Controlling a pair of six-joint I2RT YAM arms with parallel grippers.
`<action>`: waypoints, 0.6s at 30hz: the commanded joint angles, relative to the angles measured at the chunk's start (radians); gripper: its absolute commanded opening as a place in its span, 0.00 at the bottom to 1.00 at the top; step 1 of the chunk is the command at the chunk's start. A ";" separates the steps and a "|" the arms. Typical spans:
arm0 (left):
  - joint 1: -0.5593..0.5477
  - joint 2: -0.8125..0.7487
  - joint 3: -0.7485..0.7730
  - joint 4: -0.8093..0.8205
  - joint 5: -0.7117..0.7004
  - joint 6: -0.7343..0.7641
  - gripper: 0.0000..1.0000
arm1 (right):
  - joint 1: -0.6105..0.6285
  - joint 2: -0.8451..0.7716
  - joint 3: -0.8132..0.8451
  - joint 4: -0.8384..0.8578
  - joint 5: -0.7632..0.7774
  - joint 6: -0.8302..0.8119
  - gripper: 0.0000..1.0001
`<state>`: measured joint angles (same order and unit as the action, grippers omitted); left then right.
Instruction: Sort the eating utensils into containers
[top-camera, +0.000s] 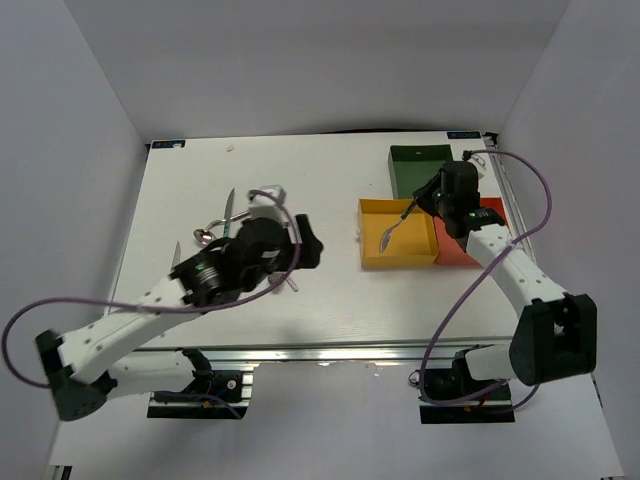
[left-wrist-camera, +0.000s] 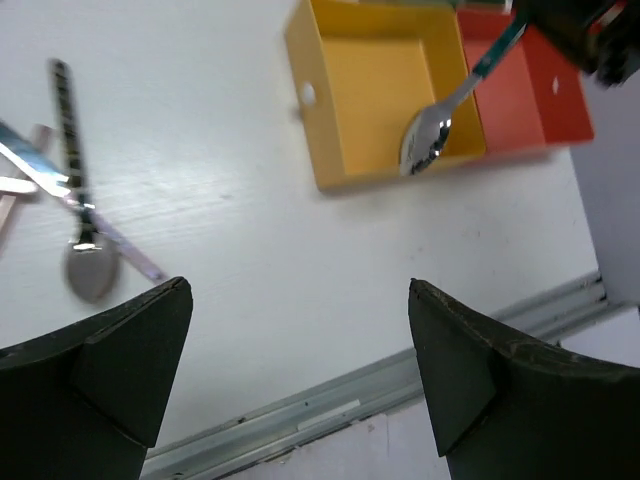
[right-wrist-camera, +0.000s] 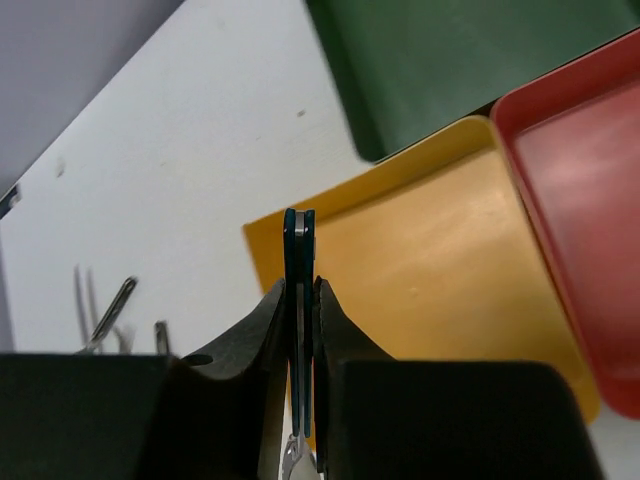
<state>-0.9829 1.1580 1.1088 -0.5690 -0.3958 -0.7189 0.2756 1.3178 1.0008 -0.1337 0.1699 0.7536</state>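
A teal-handled spoon hangs tilted with its bowl above the yellow tray. The bowl does not touch the tray floor. My right gripper is shut on the teal handle, which stands edge-on between its fingers. The dark green tray lies behind the yellow one and the red tray to its right; both look bare inside. My left gripper hovers wide open over bare table, holding nothing. Several utensils lie in a loose pile beside it, among them a black-handled spoon.
The metal rail of the table's near edge runs just below my left gripper. My left arm covers part of the utensil pile in the top view. White walls enclose the table on three sides.
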 joint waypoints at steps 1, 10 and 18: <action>0.001 -0.171 0.014 -0.218 -0.214 0.024 0.98 | -0.038 0.064 0.074 -0.027 0.077 -0.042 0.00; 0.001 -0.493 -0.166 -0.260 -0.330 0.127 0.98 | -0.055 0.213 0.079 0.103 0.052 -0.019 0.00; 0.000 -0.669 -0.237 -0.238 -0.411 0.081 0.98 | -0.053 0.231 0.025 0.154 0.051 0.013 0.00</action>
<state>-0.9829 0.5251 0.8757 -0.8173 -0.7345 -0.6273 0.2241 1.5620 1.0302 -0.0692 0.2092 0.7448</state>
